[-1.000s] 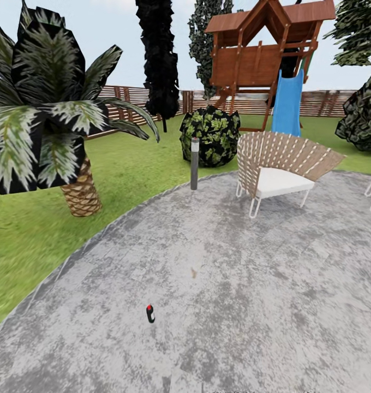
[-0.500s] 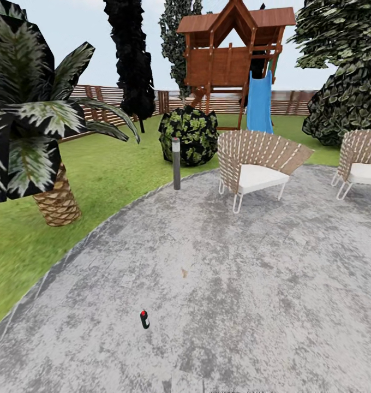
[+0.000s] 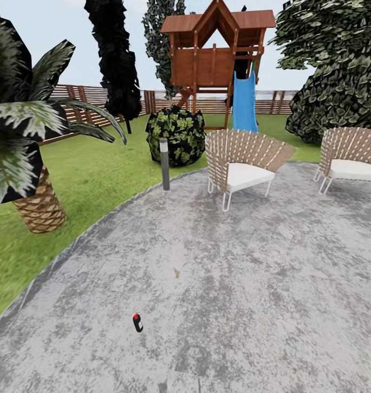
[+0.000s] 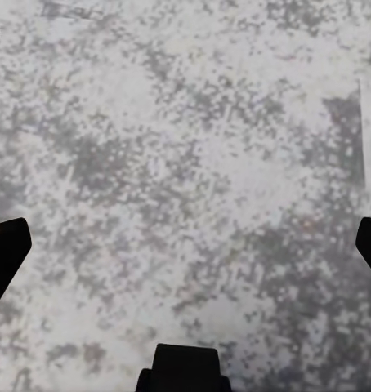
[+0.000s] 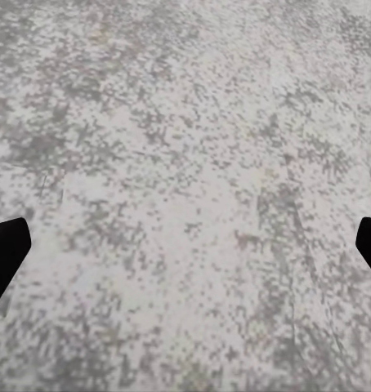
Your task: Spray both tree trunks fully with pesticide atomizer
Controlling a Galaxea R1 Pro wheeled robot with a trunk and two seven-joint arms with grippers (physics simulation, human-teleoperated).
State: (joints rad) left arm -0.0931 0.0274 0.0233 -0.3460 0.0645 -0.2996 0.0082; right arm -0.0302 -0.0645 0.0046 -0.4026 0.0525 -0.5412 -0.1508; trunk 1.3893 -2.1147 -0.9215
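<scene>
Most of the ground ahead is a broad round patio (image 3: 234,284) of mottled grey stone, flat and open through its middle. Its curved edge runs along the left, where it meets the green lawn (image 3: 93,180). The sprayer (image 3: 137,322) stands upright on the stone near the lower left of the head view, a small dark body with a red tip, well apart from everything else; its white part is too small to make out for sure.

A short palm (image 3: 35,164) with a scaly brown trunk stands on the grass at the left. A grey post lamp (image 3: 164,164) rises right at the patio's rim, with a round bush (image 3: 176,135) just behind it. Two woven chairs with white cushions sit at the far side of the stone: one (image 3: 243,164) near the middle, another (image 3: 352,158) at the right edge. Beyond them stand a wooden play tower (image 3: 215,54) with a blue slide (image 3: 243,103), a slatted brown fence (image 3: 174,101), a narrow blackish tree (image 3: 113,60) and a large leafy mass (image 3: 338,71) at the right.

Both wrist views look down on bare grey stone. The left gripper (image 4: 185,245) has its dark fingers (image 4: 4,253) spread wide with nothing between them, and the right gripper (image 5: 185,245) is spread the same way.
</scene>
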